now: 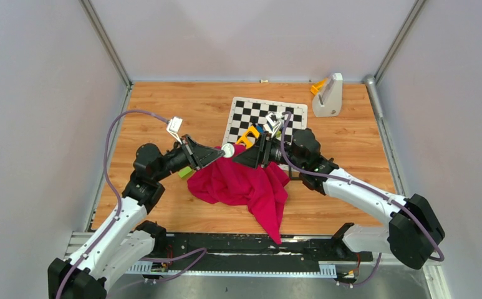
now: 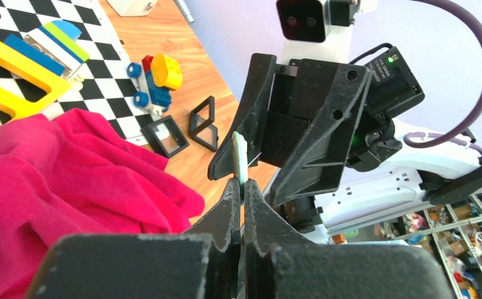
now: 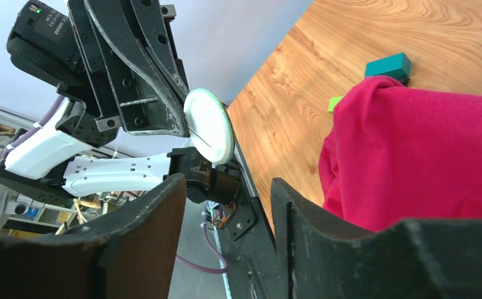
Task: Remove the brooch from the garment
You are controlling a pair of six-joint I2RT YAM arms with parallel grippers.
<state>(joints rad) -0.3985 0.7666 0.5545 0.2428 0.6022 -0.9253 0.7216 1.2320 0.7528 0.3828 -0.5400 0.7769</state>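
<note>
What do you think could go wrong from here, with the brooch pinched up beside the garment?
The left hand pinches the brooch only by its thin rim, so it may slip and drop onto the garment. The open right hand sits very close, facing it, and might knock the disc loose if it closes in.

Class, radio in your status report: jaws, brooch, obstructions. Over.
Left gripper jaws shut on brooch. Right gripper jaws open, facing it. Brooch held clear of garment. Nothing between them.

Left gripper [image 2: 242, 185] seemingly hides brooch [image 2: 241, 156] base.
</note>
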